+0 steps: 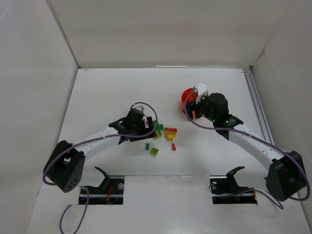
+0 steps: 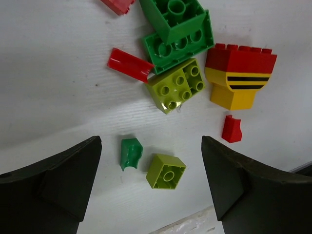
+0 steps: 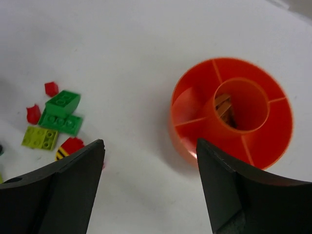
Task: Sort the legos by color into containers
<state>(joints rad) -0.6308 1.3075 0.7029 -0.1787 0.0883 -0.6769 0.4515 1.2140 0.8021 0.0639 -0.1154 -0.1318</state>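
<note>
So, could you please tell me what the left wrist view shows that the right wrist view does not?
Only the left wrist view shows a small dark green curved piece and, beside it, a small lime single-stud brick. Only the right wrist view shows the round orange plastic divided bowl, with brown pieces in its central cup. Both show the stacked green bricks, the lime six-stud brick and the red-and-yellow striped block.

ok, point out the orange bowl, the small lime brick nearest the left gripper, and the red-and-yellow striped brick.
orange bowl [image 3: 274, 131]: right wrist view, bare floor of its right compartment.
small lime brick [image 2: 166, 170]: left wrist view, its studded top face.
red-and-yellow striped brick [image 2: 241, 61]: left wrist view, its red upper half.
</note>
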